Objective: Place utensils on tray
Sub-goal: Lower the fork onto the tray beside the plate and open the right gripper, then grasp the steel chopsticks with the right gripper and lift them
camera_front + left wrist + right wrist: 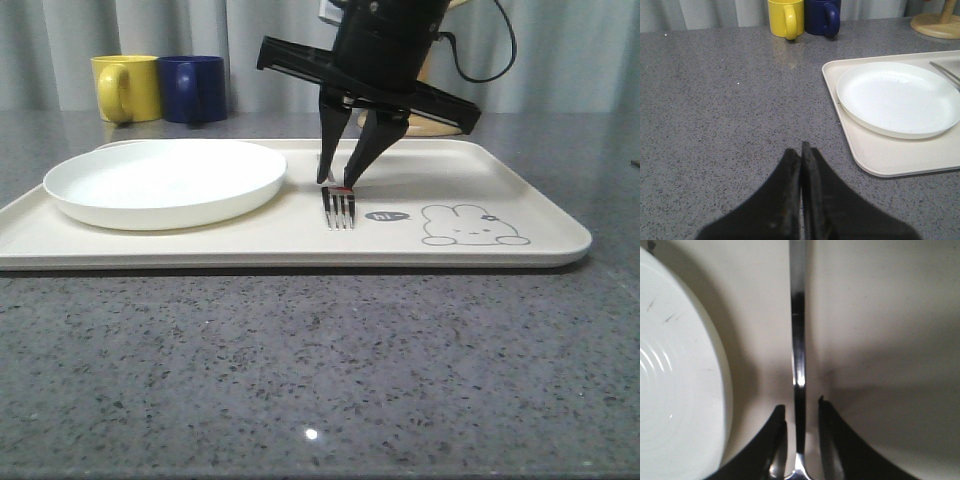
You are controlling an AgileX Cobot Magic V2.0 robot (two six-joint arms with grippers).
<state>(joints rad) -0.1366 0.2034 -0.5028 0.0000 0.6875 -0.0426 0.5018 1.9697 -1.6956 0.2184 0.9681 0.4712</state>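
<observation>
Fork [339,208] flat on the tray [520,195] just beside the plate [165,182], right gripper [337,184] straddling its handle with fingers parted, looks like the release, so next it should lift clear, while the left gripper [801,148] sits pressed together, empty.

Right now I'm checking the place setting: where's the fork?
In the front view the fork lies on the tray, just right of the white plate, left of the bunny drawing, between the right gripper's open fingers.
</observation>
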